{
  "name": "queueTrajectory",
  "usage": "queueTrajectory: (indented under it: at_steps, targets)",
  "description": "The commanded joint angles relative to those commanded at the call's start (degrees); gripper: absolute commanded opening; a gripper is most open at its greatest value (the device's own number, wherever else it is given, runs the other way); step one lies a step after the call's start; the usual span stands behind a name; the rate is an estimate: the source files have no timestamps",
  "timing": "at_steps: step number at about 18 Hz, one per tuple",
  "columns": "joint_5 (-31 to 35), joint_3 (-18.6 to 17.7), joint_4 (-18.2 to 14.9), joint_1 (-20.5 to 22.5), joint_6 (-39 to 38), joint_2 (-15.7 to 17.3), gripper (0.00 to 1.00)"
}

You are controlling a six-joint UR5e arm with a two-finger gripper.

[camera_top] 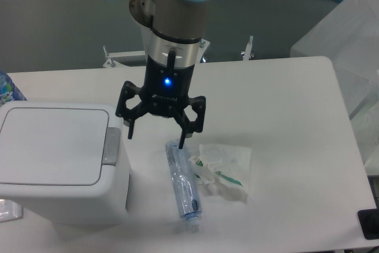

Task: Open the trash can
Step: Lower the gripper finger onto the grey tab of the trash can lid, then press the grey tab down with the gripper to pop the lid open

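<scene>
Nearest the camera, at the left front of the white table (296, 122), stands the bin (59, 164), a boxy white can with rounded corners. Its flat lid (50, 145) lies shut, flush in the top, and the small grey tab (111, 145) sits on the lid's right edge. To the right of the bin, on the tabletop, a clear plastic bottle (183, 184) lies on its side, its length running toward the front edge. Just beside it, on the right, is a crumpled clear wrapper (224, 169) with green marks, touching or nearly touching the bottle.

Behind these, the gripper (155, 137) hangs from the arm (174, 10), pointing down, with a blue light glowing on its body. Its jaws stand wide apart and hold nothing. The left-hand finger in the picture hangs just beyond the bin's upper right corner, near the tab but not touching it; the other fingertip (180, 143) shows over the far end of the bottle, though contact cannot be told from this view. So the bin lies to the left of the jaws and slightly nearer the camera, with the tab the part closest to them.

At the far left edge, behind the bin, part of a blue-labelled bottle (7, 89) shows. At the top right a translucent plastic sheet (343, 39) hangs beside the table.
</scene>
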Motion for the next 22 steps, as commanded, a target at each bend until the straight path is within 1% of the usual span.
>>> queueTrajectory:
  at_steps: [4, 7, 10, 22]
  targets:
    - [0.09, -0.26, 0.7, -0.36, -0.18, -0.44, 1.0]
    - [0.18, -0.26, 0.88, -1.41, -0.53, -1.14, 1.0]
    - [0.18, -0.26, 2.37, -1.85, -1.85, -1.41, 1.0]
    - [0.44, -0.7, 2.64, -1.94, -1.5, -2.46, 1.0]
